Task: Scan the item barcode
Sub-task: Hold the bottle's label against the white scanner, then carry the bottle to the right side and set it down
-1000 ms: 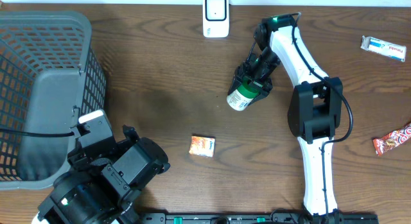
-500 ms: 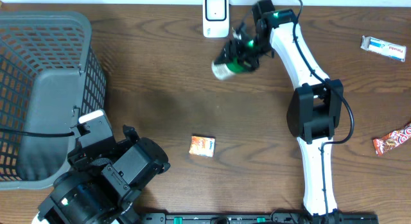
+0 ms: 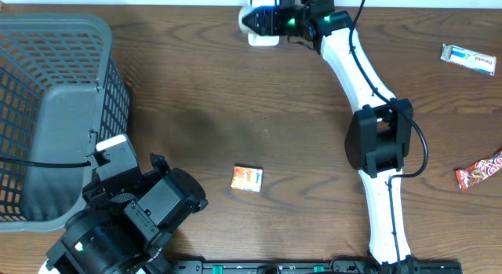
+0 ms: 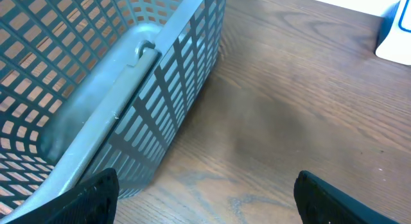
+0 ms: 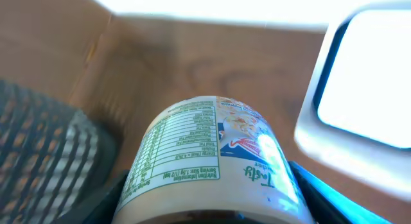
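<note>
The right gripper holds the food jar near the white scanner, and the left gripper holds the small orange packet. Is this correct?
Not quite. The left gripper is open and holds nothing; the small orange packet lies alone on the table, as the overhead view shows. The right gripper does hold the food jar near the white scanner.

shop-checkout setup on a robot bench — grey plastic shopping basket (image 3: 55,109) at left, white barcode scanner (image 5: 359,76) at the far edge. packaged goods on the dark wood table (image 3: 204,93): food jar (image 5: 212,160) with nutrition label, snack bar (image 3: 468,59) and red wrapper (image 3: 480,170) at right, small carton (image 3: 246,178) mid-table.
</note>
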Robot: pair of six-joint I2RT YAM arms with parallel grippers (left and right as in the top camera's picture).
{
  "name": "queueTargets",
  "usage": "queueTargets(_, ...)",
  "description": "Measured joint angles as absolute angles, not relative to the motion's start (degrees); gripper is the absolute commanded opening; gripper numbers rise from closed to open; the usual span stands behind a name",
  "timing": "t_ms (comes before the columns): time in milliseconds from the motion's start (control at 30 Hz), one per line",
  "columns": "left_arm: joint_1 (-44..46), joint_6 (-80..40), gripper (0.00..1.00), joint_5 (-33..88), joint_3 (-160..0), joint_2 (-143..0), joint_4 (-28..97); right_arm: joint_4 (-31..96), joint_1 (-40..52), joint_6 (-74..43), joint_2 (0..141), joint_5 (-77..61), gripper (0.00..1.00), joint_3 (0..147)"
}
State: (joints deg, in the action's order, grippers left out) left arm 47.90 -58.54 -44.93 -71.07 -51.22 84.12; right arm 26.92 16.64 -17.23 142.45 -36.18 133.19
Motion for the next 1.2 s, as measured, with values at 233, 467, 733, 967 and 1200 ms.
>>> queueTargets(233,47.90,-58.54,0.85,-44.95,-71.07,-51.22,84.12,16.36,16.64,-13.39,142.45,-27.99,0.46,133.10)
queueTargets(467,47.90,-58.54,0.85,-44.93,-71.07,-51.22,84.12,5.54,16.64,-11.33,142.93,-23.81,0.47,133.01)
queueTargets(733,47.90,-58.54,0.85,-44.95,-71.07,-51.22,84.14,-1.58,16.64,-11.51,148.73,-21.30,0.47,133.01)
queueTargets(967,47.90,-58.54,0.85,-44.93,-71.07,-51.22,84.14,-2.92,16.75,-11.60,150.54,-18.94,0.48,132.66)
queueTargets(1200,47.90,-58.54,0.85,-44.93,-71.07,-51.22,84.12,-3.53,16.75,-13.06,150.54,-18.37,0.47,132.68)
